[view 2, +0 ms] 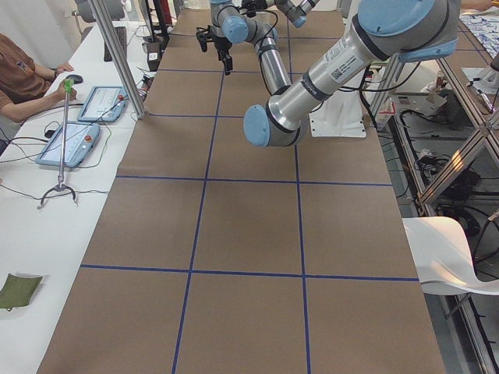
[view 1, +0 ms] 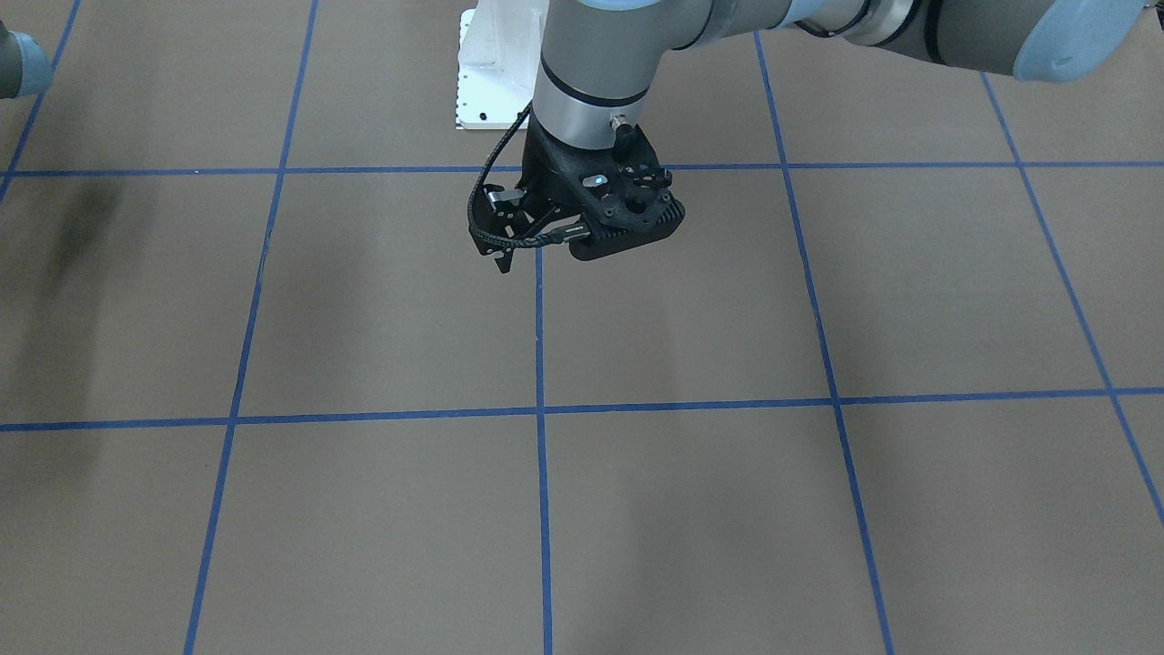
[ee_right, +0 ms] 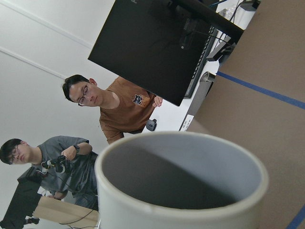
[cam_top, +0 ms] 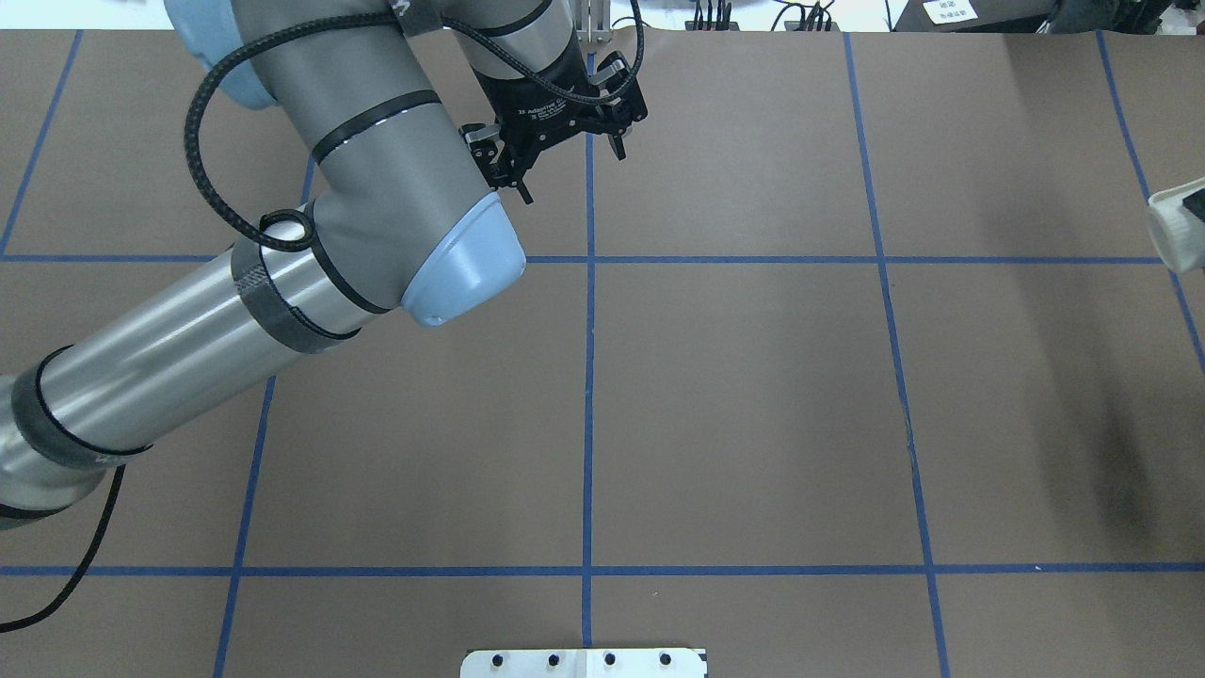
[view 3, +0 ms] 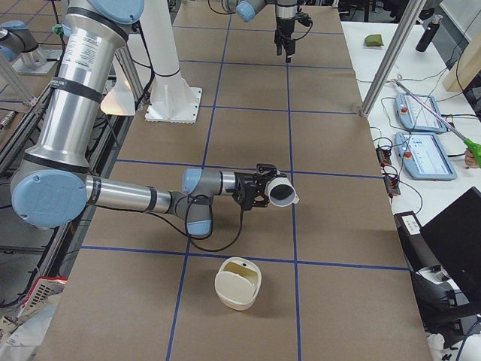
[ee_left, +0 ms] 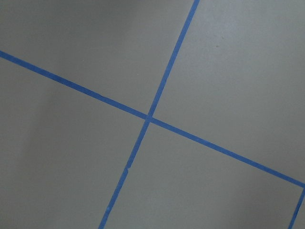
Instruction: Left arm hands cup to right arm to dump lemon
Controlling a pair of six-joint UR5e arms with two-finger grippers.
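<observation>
The bulky black left gripper (cam_top: 570,169) hung with jaws spread wide and empty, well apart from the plain off-white cylindrical cup (view 3: 283,192), which lay sideways at the tip of the slim black right gripper (view 3: 265,188), mouth pointing away from it; those jaws clamped it. Only the right-end view showed a cream tub (view 3: 239,283) near it; the wrist view showed no lemon inside

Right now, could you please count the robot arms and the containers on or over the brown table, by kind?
Robot arms: 2, the left arm and the right arm
Mugs: 1, the white mug at the right arm's tip, lying sideways above the table
Tubs: 1, the cream tub standing on the table
Total: 4
</observation>
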